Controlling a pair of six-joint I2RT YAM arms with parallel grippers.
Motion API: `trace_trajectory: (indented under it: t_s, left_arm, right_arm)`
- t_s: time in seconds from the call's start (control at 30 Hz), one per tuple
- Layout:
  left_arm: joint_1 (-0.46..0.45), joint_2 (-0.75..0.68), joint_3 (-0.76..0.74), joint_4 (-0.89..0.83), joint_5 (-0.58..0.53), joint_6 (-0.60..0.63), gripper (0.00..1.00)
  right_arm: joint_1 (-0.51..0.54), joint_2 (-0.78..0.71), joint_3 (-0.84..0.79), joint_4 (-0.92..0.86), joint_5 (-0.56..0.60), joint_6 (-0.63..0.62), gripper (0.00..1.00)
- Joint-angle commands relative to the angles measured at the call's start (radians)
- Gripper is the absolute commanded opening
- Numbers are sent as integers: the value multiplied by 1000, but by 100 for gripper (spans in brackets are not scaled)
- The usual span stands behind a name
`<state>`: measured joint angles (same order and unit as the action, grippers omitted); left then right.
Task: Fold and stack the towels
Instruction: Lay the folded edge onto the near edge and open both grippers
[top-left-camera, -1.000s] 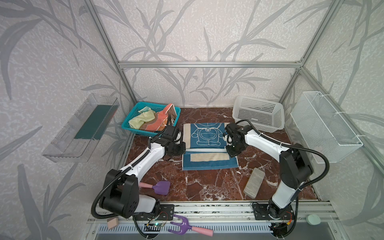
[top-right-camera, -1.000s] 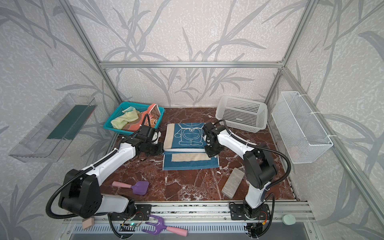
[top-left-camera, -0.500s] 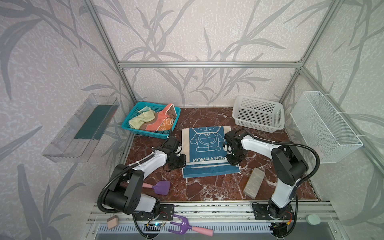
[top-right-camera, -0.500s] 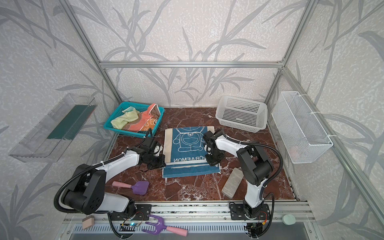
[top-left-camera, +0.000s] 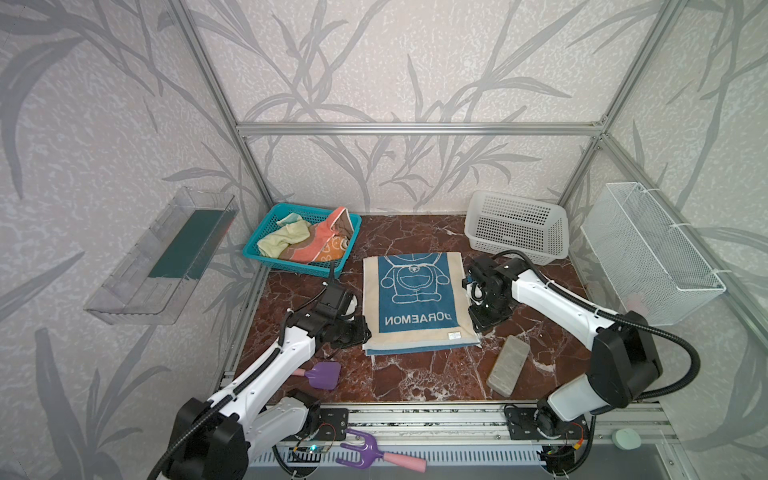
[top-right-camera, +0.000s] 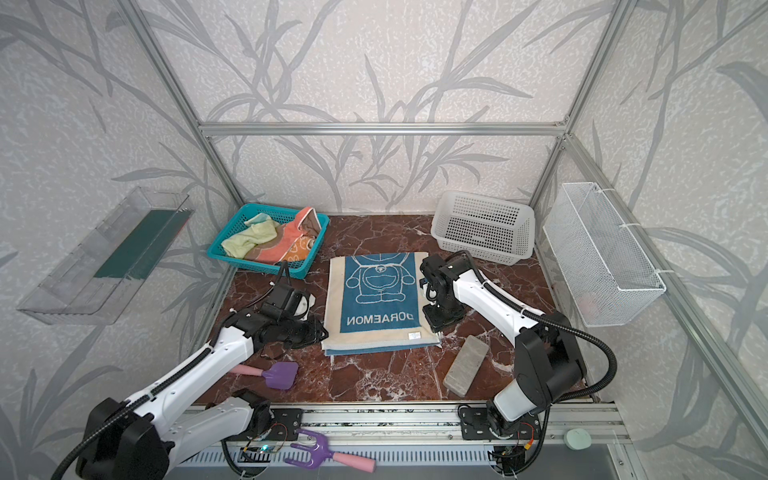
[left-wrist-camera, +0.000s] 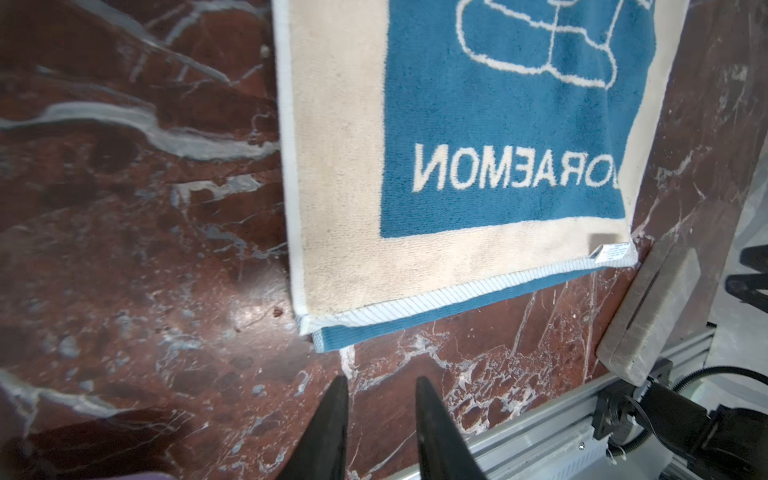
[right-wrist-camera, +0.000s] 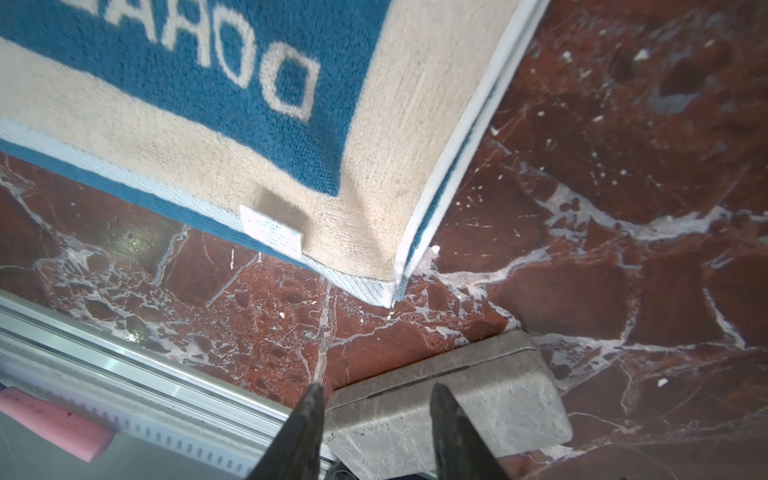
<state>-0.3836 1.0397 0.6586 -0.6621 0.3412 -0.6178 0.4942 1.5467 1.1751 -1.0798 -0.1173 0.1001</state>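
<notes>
You've got the blue-and-cream towel (top-left-camera: 417, 299) folded flat mid-table, lower layer peeking out at 6 o'clock. Left gripper (left-wrist-camera: 380, 384) sits off its 8 o'clock corner, right gripper (right-wrist-camera: 376, 390) off 4 o'clock. Both have jaws parted and hold nothing. Other towels (top-left-camera: 307, 245) are heaped in the teal basket (top-left-camera: 266, 226) at 10 o'clock.

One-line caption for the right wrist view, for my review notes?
Right gripper, jaws open and empty, hovers by a corner of the folded blue-and-cream towel, grey block nearby.
</notes>
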Motion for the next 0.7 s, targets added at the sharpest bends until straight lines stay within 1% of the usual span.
trace_trajectory:
  t_s: [0.0, 0.13, 0.2, 0.27, 0.37, 0.47, 0.53, 0.67]
  left_arm:
    - [3, -31, -47, -24, -73, -77, 31]
    - [9, -13, -97, 54, -74, -120, 36]
    - [10, 13, -111, 87, -63, -137, 37]
    - [14, 40, -120, 98, -60, -156, 41]
    - [20, 65, -122, 80, -84, -166, 48]
    - [26, 72, -144, 99, -102, -171, 48]
    - [37, 72, -162, 131, -88, -172, 47]
    - [59, 70, -181, 168, -66, -169, 46]
  right_arm:
    - [-43, -21, -4, 14, -42, 50, 44]
    - [-52, 29, -40, 72, -77, 80, 42]
    - [-52, 64, -54, 83, -95, 96, 39]
    - [-52, 86, -77, 96, -115, 119, 35]
    - [-51, 77, -131, 126, -120, 160, 32]
    - [-52, 79, -172, 168, -141, 186, 30]
    - [-52, 92, -184, 191, -148, 200, 28]
    - [-52, 106, -190, 214, -141, 217, 27]
